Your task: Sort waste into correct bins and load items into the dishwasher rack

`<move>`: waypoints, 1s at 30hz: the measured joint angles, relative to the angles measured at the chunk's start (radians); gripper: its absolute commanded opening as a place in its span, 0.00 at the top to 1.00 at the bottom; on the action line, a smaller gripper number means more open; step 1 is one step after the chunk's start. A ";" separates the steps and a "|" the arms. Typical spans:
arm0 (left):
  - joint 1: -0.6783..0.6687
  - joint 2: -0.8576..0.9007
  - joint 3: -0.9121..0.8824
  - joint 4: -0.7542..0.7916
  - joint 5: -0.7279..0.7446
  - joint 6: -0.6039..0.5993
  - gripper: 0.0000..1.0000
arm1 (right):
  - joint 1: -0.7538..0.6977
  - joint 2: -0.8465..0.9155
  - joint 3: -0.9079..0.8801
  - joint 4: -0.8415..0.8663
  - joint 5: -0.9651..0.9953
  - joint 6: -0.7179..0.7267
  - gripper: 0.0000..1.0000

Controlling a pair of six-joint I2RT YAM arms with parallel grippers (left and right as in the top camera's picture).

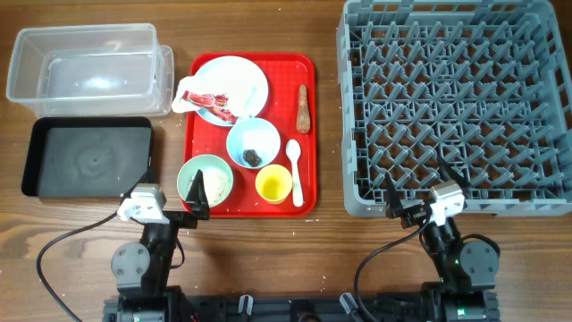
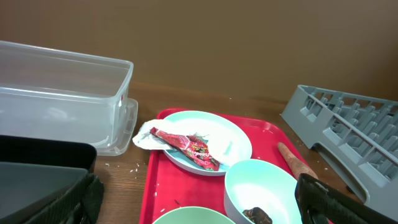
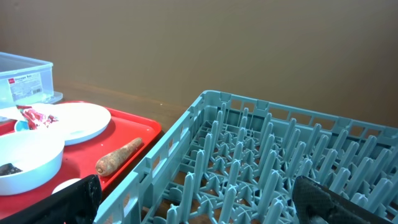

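Note:
On the red tray, a light blue plate (image 1: 234,82) holds the crumpled red-and-white wrapper (image 1: 210,100). A light blue bowl (image 1: 253,143) holds a small dark lump (image 1: 253,157). A pale green bowl (image 1: 206,180) holds rice grains. A yellow cup (image 1: 273,184), a white spoon (image 1: 295,170) and a brown food piece (image 1: 304,108) lie beside them. The clear tub (image 1: 89,64) and the black tray (image 1: 88,157) sit at the left. The grey rack (image 1: 456,103) is at the right and holds no dishes. My left gripper (image 1: 186,211) is open by the green bowl's front edge. My right gripper (image 1: 413,204) is open at the rack's front wall.
The red tray (image 1: 308,201) lies between the bins and the rack. Loose rice grains (image 2: 124,167) lie on the wood next to the tray's left edge. Black cables run along the table's front edge behind both arms.

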 measured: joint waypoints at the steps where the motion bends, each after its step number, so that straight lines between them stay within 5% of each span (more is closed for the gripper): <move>1: 0.000 0.000 0.000 0.000 0.000 0.000 0.00 | 0.000 0.000 0.000 0.000 0.000 0.000 0.00; 16: 0.000 0.080 0.034 0.176 0.032 -0.036 0.00 | 0.000 0.017 0.015 0.096 -0.019 0.159 0.00; 23: 0.000 0.549 0.408 0.156 0.059 -0.045 0.00 | 0.000 0.222 0.295 0.092 -0.019 0.160 0.00; 30: -0.030 1.117 1.064 -0.205 0.120 -0.049 0.00 | 0.000 0.717 0.788 -0.240 -0.085 0.150 0.00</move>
